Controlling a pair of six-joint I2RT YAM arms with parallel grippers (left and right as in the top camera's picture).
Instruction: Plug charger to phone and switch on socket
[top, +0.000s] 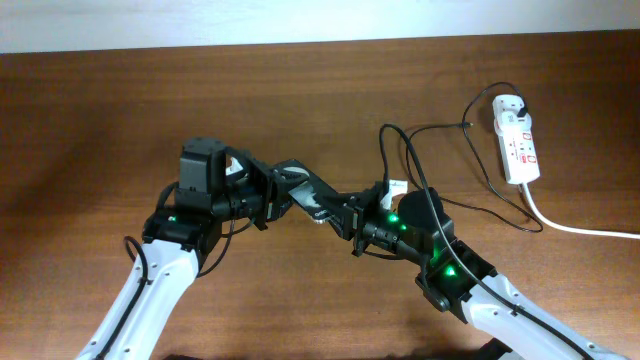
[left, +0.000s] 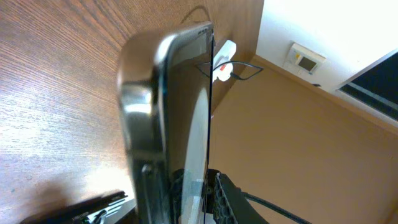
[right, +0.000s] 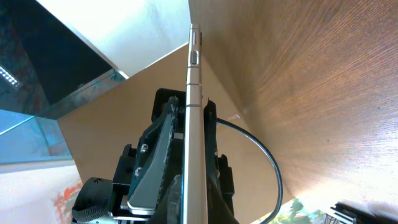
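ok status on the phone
left claw still closing and right claw shut on phone, held edge-on. charger cable beside it, plugged or not unclear. nothing blocking.

Glossy, metal-edged phone; grainy matt wooden table.

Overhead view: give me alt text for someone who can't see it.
Two robot arms meet above the wooden table with the black phone between the left claw and right claw. The thin charger cable loops away to the white socket strip on the right, where its black plug sits.
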